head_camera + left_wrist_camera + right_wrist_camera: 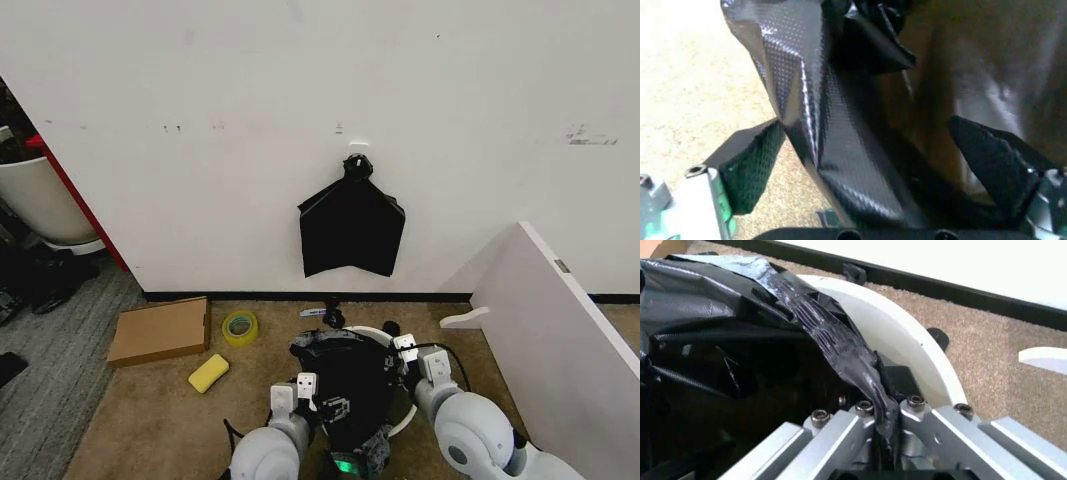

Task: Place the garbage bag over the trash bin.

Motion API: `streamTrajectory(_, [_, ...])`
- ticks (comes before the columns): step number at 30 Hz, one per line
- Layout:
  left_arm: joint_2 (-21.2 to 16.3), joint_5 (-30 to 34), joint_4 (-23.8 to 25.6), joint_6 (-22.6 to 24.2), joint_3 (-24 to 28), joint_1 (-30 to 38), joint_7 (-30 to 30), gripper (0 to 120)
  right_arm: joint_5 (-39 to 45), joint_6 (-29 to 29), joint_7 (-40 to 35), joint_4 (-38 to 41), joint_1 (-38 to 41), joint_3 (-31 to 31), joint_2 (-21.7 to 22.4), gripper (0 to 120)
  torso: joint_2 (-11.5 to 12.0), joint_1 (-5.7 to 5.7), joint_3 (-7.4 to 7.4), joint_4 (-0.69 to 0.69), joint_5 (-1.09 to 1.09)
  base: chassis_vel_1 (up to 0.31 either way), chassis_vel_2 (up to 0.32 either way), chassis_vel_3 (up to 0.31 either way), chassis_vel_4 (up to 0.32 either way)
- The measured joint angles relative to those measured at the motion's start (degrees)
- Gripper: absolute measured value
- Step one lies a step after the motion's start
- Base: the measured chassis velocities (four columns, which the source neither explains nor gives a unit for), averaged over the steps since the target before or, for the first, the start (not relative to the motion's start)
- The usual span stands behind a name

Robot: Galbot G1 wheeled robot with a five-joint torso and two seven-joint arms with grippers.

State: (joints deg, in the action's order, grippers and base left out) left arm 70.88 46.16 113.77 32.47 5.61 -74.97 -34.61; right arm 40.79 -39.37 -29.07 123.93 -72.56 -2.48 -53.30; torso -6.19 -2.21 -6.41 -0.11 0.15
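Gripping a fold of the garbage bag (820, 325), the right claw (883, 405) holds it over the trash bin (907, 345) rim for draping. Opposite, the left claw (867, 165) stands wide around the film, about to close on that side.

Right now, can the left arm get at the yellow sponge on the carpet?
Probably not freely: the left gripper sits at the garbage bag over the trash bin, film between its open fingers. The yellow sponge lies unobstructed on its side.
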Motion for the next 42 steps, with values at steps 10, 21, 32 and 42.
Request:
streamTrajectory(10, [3.2,-1.2,-4.8,0.2,-0.1,1.8,-1.2,59,-0.1,0.8,0.3,0.0,-0.1,0.0,0.1,0,0.0,0.01,0.01,0.0,0.0,0.0,0.0,0.0,0.0])
streamTrajectory(21, [1.8,0.5,-3.5,1.9,-2.9,0.6,0.0,19,-3.2,4.4,0.4,-0.2,-1.1,0.2,0.5,0,0.0,0.0,0.0,-0.01,0.0,0.0,0.0,0.0,0.0])
streamTrajectory(32, [-4.2,0.1,2.1,-2.9,-10.9,-4.7,9.4,0,-5.9,19.6,3.6,-2.9,-3.6,0.1,0.4,0,0.0,0.0,0.0,0.0,-0.01,0.0,0.0,0.0,0.0])
streamTrajectory(42, [-7.0,-7.8,6.7,-8.9,-12.3,-8.6,17.6,0,-4.8,24.1,5.1,-0.6,-3.9,-3.7,0.0,0,0.0,0.0,0.0,0.01,-0.02,0.0,0.0,0.0,0.0])
